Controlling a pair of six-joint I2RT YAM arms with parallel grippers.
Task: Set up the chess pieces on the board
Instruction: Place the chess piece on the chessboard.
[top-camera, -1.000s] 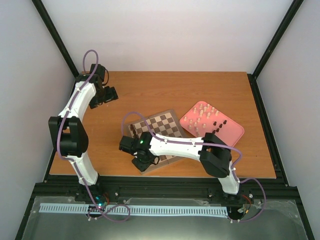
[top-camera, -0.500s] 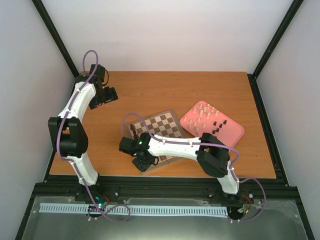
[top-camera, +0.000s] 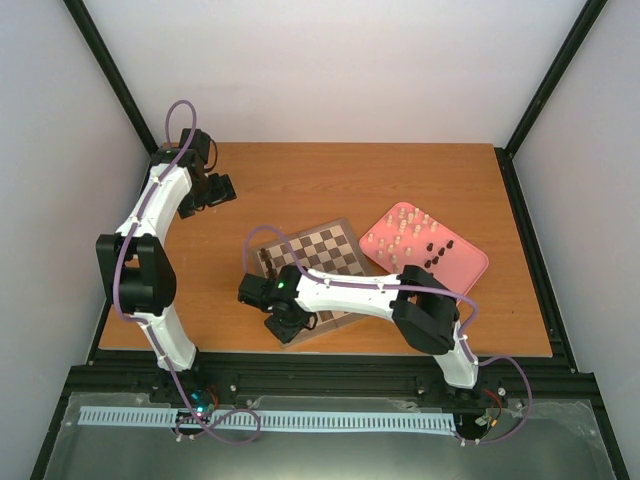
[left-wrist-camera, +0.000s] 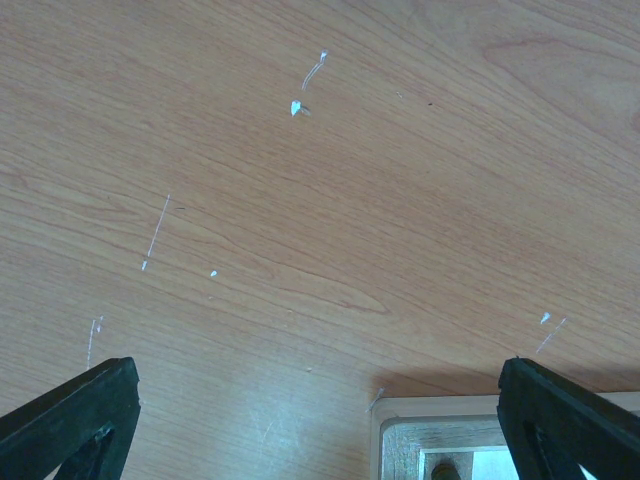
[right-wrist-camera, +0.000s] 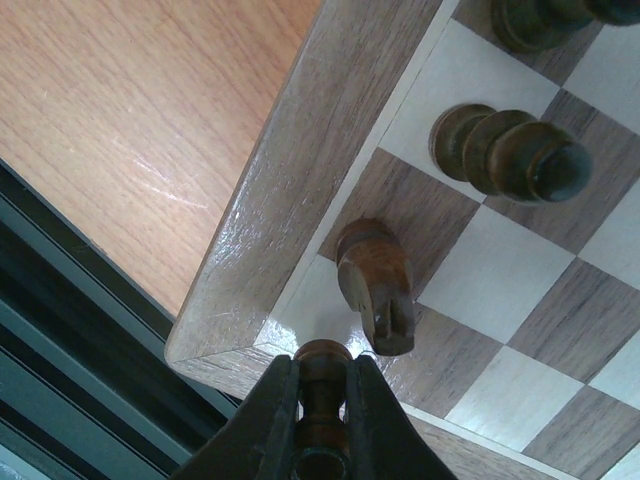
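Observation:
The board (top-camera: 330, 247) lies mid-table, a checked wooden square. My right gripper (top-camera: 290, 320) hangs over its near-left corner. In the right wrist view this gripper (right-wrist-camera: 322, 366) is shut on a dark brown chess piece (right-wrist-camera: 322, 352), held upright just above the light corner square by the border (right-wrist-camera: 300, 160). A dark knight (right-wrist-camera: 375, 285) stands on the adjoining square, and two more dark pieces (right-wrist-camera: 510, 155) stand further along. My left gripper (top-camera: 205, 192) is far off at the table's back left. There it (left-wrist-camera: 318, 370) stands open over bare wood.
A pink tray (top-camera: 470, 262) right of the board holds several cream pieces (top-camera: 405, 222) and dark pieces (top-camera: 435, 250). Part of the board (left-wrist-camera: 450, 440) shows at the bottom of the left wrist view. The table's near edge and a black rail (right-wrist-camera: 60, 330) lie just beyond the board's corner.
The right arm's elbow has shifted very slightly left. Its gripper stays shut on the dark piece over the corner square. The left arm has not moved.

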